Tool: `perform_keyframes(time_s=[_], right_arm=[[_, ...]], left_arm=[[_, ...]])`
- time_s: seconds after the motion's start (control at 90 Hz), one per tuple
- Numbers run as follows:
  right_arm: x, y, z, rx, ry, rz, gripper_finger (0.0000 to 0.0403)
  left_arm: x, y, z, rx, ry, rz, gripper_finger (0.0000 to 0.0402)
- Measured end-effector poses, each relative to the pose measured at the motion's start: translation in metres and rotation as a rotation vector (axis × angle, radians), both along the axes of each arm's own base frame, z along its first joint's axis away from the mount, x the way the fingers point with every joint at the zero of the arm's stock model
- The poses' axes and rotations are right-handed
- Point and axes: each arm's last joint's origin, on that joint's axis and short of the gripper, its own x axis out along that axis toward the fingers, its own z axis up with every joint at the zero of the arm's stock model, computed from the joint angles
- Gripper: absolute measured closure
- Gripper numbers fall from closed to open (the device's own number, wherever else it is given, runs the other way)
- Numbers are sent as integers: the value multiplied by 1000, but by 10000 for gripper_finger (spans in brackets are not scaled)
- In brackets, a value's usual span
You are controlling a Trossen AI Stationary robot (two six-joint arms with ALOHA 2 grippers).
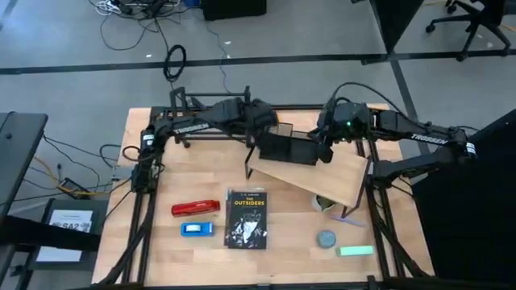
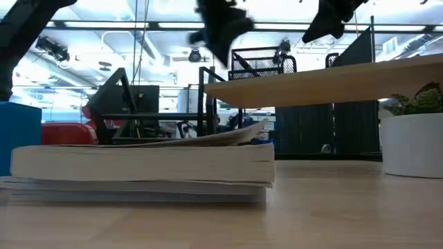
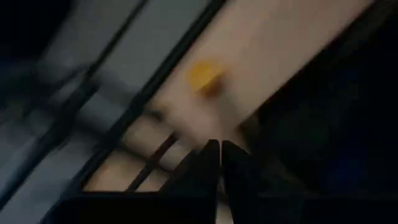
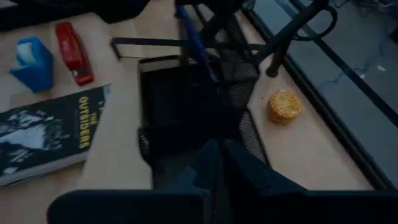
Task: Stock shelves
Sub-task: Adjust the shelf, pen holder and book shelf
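The wooden plank shelf point(image 1: 322, 179) stands slantwise at mid-table on thin black legs, level in the low view point(image 2: 325, 81). A black mesh organizer point(image 1: 289, 149) point(image 4: 186, 106) sits on its far edge with a blue pen point(image 4: 193, 37) inside. My left gripper point(image 1: 260, 135) point(image 3: 219, 149) is shut just above the organizer's left end point(image 2: 239, 59). My right gripper point(image 1: 324, 150) point(image 4: 219, 150) is shut above its right end. Whether either touches it cannot be told. The black tube rack point(image 1: 189, 113) stands at the far left.
A paperback point(image 1: 245, 217), a red stapler point(image 1: 195, 208) and a blue box point(image 1: 196, 229) lie near left. A white plant pot point(image 2: 412, 142) sits partly under the plank. A grey disc point(image 1: 326, 238) and a green block point(image 1: 355, 250) lie near right. A short yellow cylinder point(image 4: 283, 106) sits by the far edge.
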Motion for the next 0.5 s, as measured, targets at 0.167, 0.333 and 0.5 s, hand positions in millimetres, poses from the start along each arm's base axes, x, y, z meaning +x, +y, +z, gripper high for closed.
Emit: perform_keyframes(time_s=[0.167,0.333,0.5], right_arm=[[-9,9,6,-27,-21,5,403],[-15,12,8,-39,-30,11,403],[-3,11,3,-62,-2,59,390]], left_arm=[[12,-19,27,30,-174,-123,401],[7,-17,32,57,-155,-93,401],[1,-28,25,23,-63,-102,401]])
